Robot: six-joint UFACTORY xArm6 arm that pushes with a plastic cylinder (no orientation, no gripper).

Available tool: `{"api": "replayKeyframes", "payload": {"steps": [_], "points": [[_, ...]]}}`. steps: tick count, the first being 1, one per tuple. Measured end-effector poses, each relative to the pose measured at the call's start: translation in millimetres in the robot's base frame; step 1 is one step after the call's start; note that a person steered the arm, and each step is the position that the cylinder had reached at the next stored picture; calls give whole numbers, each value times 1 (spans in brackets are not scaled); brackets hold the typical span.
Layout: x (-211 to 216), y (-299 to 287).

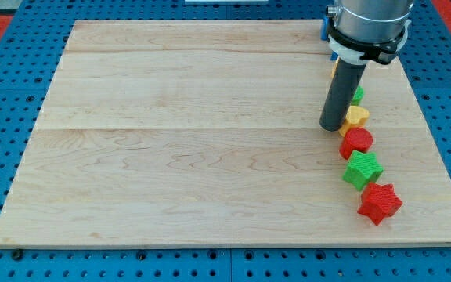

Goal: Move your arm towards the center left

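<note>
- Nearest the camera sits the red star-shaped block (pixel 380 203), at the bottom of a line of blocks by the right edge of the pale wooden surface (pixel 186 149).
- Above it: green star-shaped block (pixel 362 169), then red rounded block (pixel 356 142), then yellow block (pixel 355 117), shape unclear.
- My tip (pixel 332 126) rests just left of the yellow block.
- No jaws here, only a dark rod.
- Centre left lies well away to the red star's upper left.

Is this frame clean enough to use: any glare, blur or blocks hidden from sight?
Camera view: even lighting, sharp focus, faint sheen on the wooden board; my tip sits left of the yellow block; the rod hides most of the green block behind it.
</note>
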State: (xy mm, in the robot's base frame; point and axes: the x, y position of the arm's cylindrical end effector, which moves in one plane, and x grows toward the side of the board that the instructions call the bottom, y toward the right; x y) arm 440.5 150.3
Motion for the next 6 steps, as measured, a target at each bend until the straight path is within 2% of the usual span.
{"api": "replayKeyframes", "payload": {"steps": [6], "points": [[-8,-2]]}}
